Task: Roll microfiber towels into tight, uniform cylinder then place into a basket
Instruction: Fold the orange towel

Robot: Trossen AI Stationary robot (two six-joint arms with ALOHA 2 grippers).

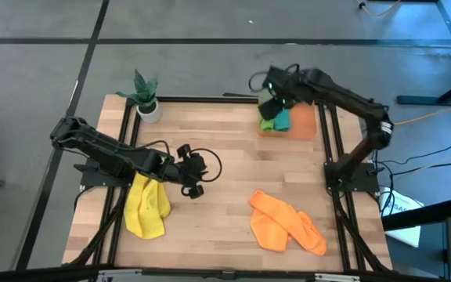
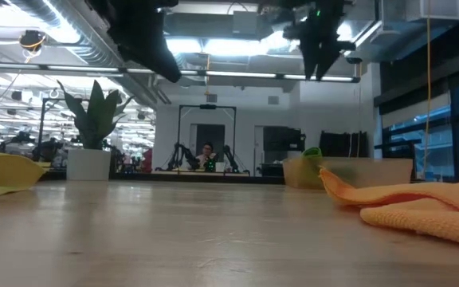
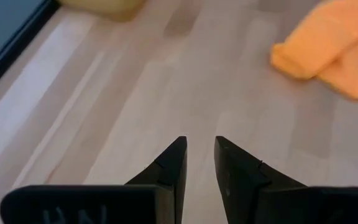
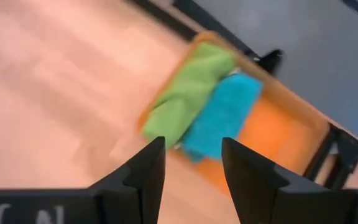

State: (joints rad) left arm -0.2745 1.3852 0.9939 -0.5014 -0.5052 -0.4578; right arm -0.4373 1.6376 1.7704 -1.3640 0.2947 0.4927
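Above the far-right basket [image 4: 291, 134], our right gripper [image 4: 193, 165] hangs open and empty over the green towel [image 4: 188, 96] and teal towel [image 4: 222, 118]; next we judge the orange towel [image 1: 284, 223] needs rolling, while the left gripper [image 3: 199, 163] waits slightly parted, empty.

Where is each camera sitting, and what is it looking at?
High: above, looking down on the table, both arms showing.
Low: at tabletop height, looking across; arms hang from above.
Left wrist: over bare wood, left gripper open and empty.
Right wrist: above the basket, right gripper open.
Shared: high and left wrist both see the orange towel.
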